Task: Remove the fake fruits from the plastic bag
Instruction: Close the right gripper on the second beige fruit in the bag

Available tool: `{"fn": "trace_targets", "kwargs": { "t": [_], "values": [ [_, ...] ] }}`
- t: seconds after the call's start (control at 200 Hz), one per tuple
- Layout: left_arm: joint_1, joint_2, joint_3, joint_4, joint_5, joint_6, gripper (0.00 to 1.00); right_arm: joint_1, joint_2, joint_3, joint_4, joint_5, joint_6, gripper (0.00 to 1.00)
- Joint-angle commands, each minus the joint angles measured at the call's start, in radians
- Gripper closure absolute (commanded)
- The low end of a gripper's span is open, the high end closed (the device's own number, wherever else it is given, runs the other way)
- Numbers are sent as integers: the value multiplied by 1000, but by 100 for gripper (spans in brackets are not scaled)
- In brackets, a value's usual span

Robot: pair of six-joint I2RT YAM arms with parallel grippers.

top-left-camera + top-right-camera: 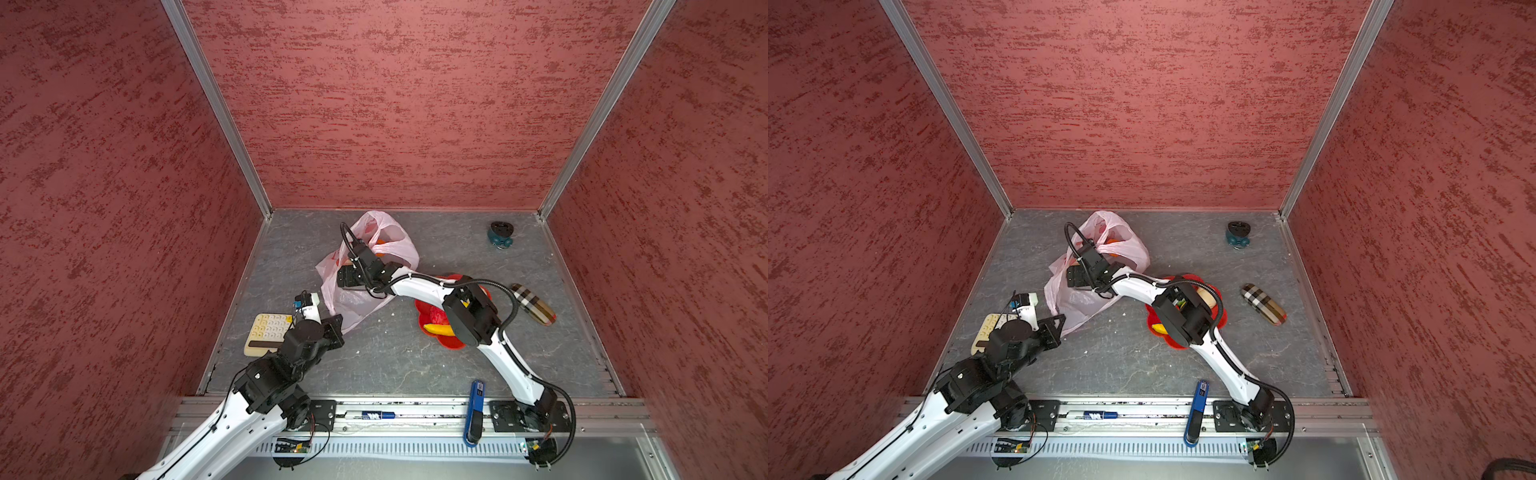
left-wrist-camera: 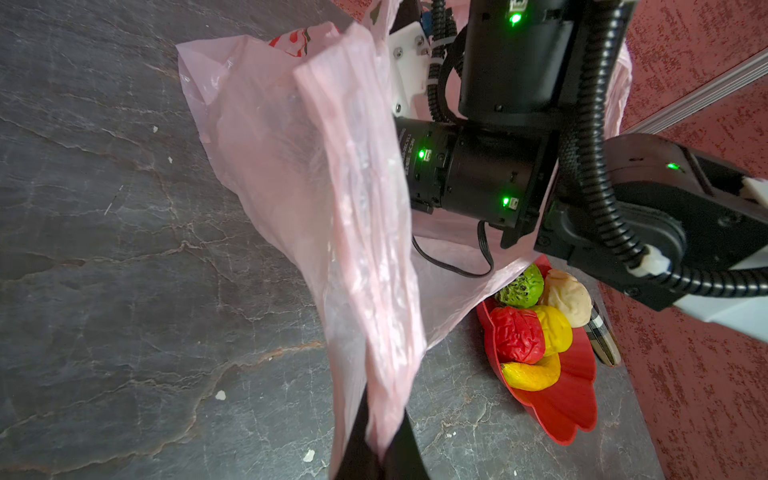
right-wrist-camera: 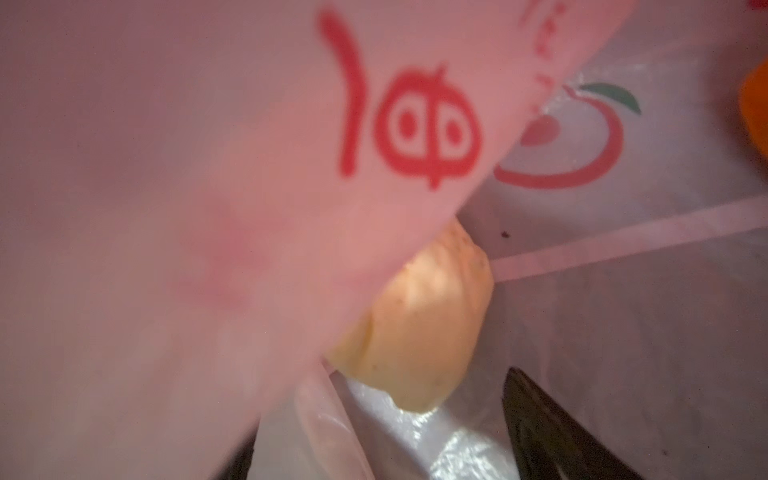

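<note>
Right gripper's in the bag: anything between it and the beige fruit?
Partly. In the right wrist view a fold of the plastic bag drapes over one side of the beige fruit, ahead of the open right gripper. The fruit's other side is bare. The left gripper pinches the bag's edge.

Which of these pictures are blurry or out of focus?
Right wrist view: the bag close to the lens is a soft pink blur; the beige fruit behind is only slightly sharper. Left wrist view: bag edge nearest the camera smeared, dish crisp. Both top views: sharp, evenly lit.
</note>
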Motion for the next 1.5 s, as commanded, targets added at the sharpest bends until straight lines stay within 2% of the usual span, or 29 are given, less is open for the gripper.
{"fn": "trace_targets", "kwargs": {
  "t": [0.0, 0.105, 0.341, 0.641, 0.862, 0.952, 1.097, 1.378, 1.493],
  "values": [
    [-2, -12, -1, -14, 33, -4, 98, -13, 43, 52, 45, -11, 43, 8],
    [-3, -15, -5, -13, 47, -2, 98, -22, 65, 75, 72, -27, 76, 8],
    [-2, -21, -6, -13, 55, -2, 99, -26, 151, 223, -21, -40, 83, 12],
    [-2, -44, -10, -28, 42, -9, 99, -30, 158, 232, -29, -44, 89, 17],
    [-2, -63, -13, -39, 28, -13, 99, -31, 144, 212, -21, -59, 88, 44],
    [-2, -57, -12, -32, 23, -11, 99, -30, 81, 126, 27, -63, 87, 55],
    [-1, -12, 6, 3, -9, 8, 98, -30, -38, 1, 61, -98, 68, 65],
    [13, 222, 153, 103, -68, 132, 99, -14, -381, -300, 65, -133, -7, 71],
    [16, 302, 225, 109, -106, 182, 99, -8, -507, -378, 3, -135, -37, 72]
  ]
}}
